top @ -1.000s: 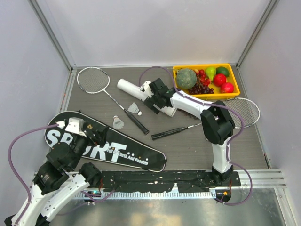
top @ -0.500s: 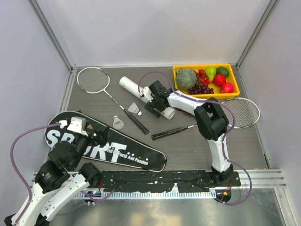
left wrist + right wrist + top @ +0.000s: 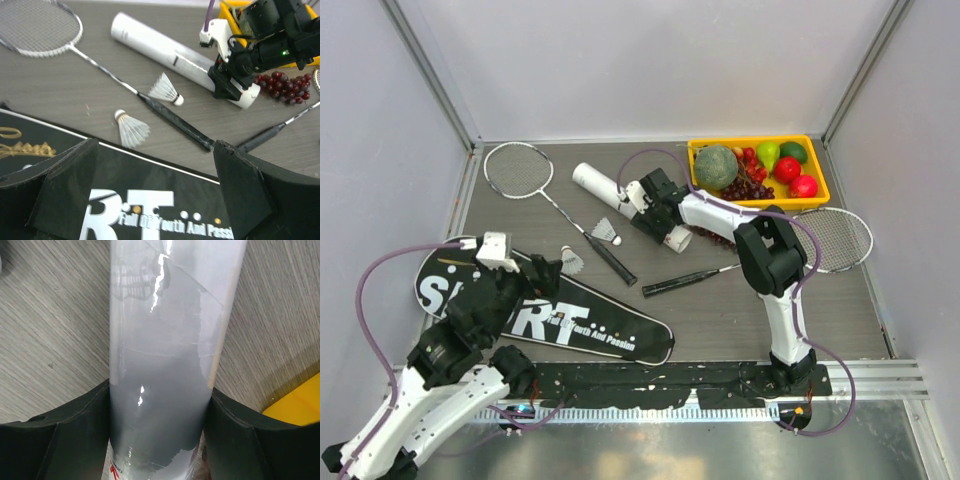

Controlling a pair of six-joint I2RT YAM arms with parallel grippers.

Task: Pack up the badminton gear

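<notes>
The long white tube lies on the table, and my right gripper is shut on its right part. In the right wrist view both fingers press the tube. My left gripper is open and empty above the black "SPORT" bag; the bag shows between its jaws. Two white shuttlecocks lie beside the handle of one racket. The second racket lies at the right, its handle pointing left.
The yellow tray of fruit stands at the back right, with dark red grapes on the table beside the tube's end. Grey walls enclose the table on three sides. A metal rail runs along the near edge.
My left arm has moved forward and to the right over the bag, toward the nearer shuttlecock. My right gripper has settled on the tube, which has barely moved.
</notes>
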